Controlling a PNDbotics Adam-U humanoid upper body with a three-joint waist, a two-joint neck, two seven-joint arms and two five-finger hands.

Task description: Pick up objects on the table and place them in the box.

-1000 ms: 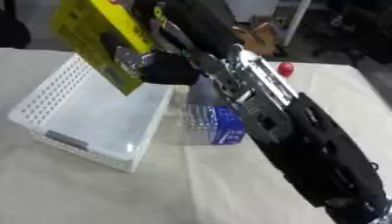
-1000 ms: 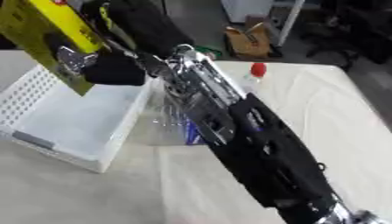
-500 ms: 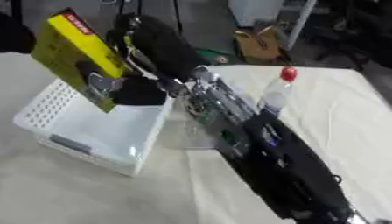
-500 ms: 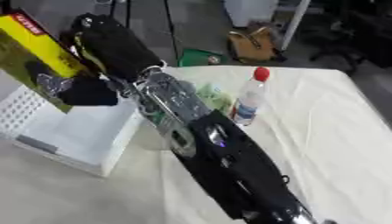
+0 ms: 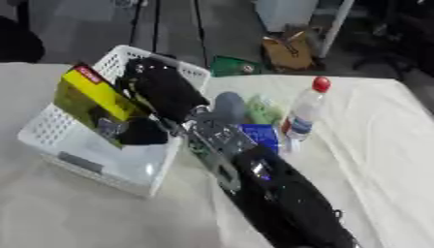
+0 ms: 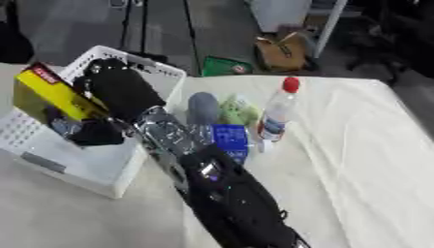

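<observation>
My right arm reaches from the lower right across the table to a white mesh box (image 5: 95, 166) at the left. Its hand (image 5: 137, 133) is curled round a yellow carton (image 5: 87, 98) with a red end, held tilted above the box. To the right of the box on the cream cloth are a grey rounded thing (image 5: 228, 106), a pale green soft thing (image 5: 265, 110), a clear bottle with a blue label lying on its side and an upright clear bottle (image 5: 303, 115) with a red cap. My left hand does not show.
My black forearm (image 5: 282, 205) lies across the table's middle. Beyond the far edge, on the floor, sit a cardboard box (image 5: 288, 49) and a green item (image 5: 230, 66). Bare cloth stretches to the right of the bottle.
The camera view has hardly shifted. The right hand has carried the yellow carton from high above the box down closer to it.
</observation>
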